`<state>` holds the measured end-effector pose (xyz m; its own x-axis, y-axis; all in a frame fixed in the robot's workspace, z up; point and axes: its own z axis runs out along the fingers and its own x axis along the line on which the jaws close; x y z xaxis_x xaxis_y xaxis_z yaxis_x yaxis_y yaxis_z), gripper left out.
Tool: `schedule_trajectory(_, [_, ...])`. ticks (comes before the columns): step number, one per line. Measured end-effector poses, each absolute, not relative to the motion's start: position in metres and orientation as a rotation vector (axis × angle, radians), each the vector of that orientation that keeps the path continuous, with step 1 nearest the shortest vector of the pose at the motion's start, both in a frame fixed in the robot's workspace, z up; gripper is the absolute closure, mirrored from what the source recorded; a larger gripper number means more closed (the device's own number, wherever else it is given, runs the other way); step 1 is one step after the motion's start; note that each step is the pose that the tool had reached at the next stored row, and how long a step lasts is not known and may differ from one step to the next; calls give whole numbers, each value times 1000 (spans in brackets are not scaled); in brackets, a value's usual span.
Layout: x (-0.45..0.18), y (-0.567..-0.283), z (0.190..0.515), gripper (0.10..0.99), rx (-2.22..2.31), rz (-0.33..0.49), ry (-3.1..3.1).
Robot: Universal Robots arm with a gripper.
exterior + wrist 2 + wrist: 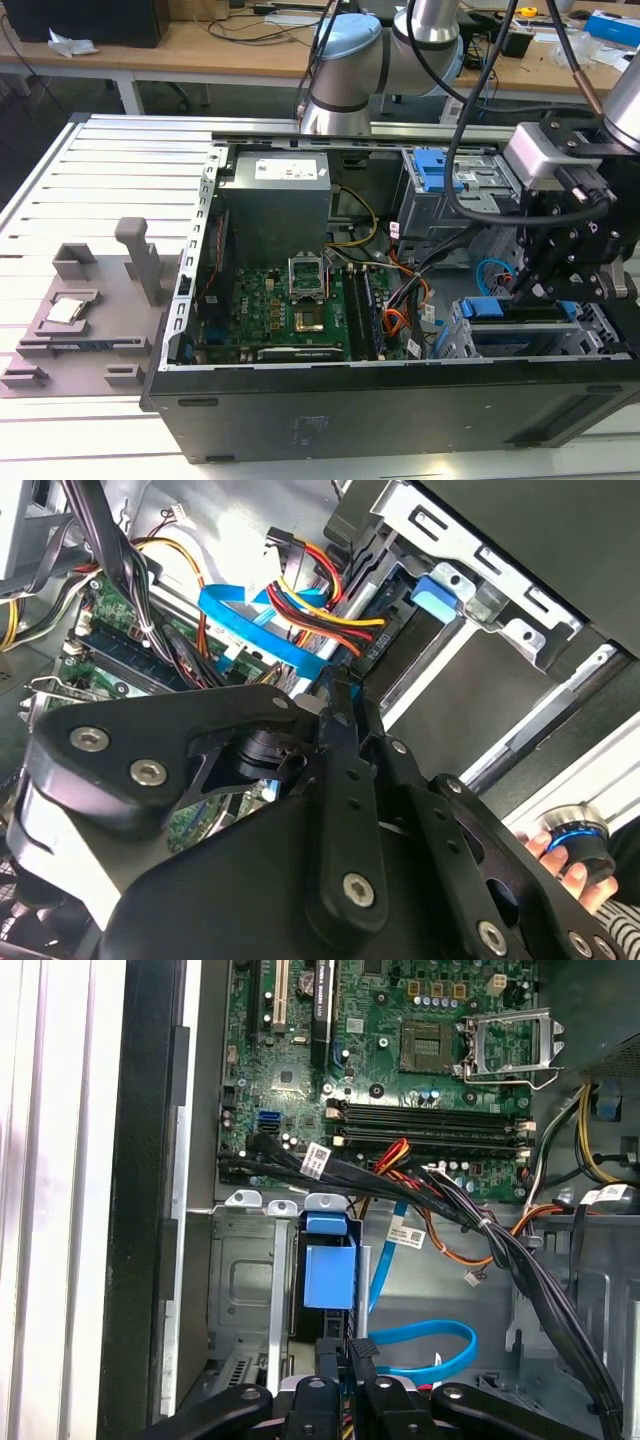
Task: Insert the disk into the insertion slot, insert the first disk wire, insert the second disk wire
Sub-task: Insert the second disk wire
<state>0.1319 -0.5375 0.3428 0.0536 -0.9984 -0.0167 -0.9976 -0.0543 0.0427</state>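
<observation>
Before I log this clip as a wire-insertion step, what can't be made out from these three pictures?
- Whether the disk is fully seated in the insertion slot: first wrist view, the gripper covers its near end.
- What the gripper pinches, if anything: second wrist view, its own black links cover the tips near the black connector.
- Whether either wire is plugged in: exterior view, the gripper blocks the bay.

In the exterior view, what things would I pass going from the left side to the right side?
Grey holder tray → green motherboard → orange and black wires → the robot's hand over the blue-framed disk.
</observation>
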Motion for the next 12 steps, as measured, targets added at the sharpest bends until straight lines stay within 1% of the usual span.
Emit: schedule_trajectory(12, [132, -541, 338, 922, 2266, -64, -2146])
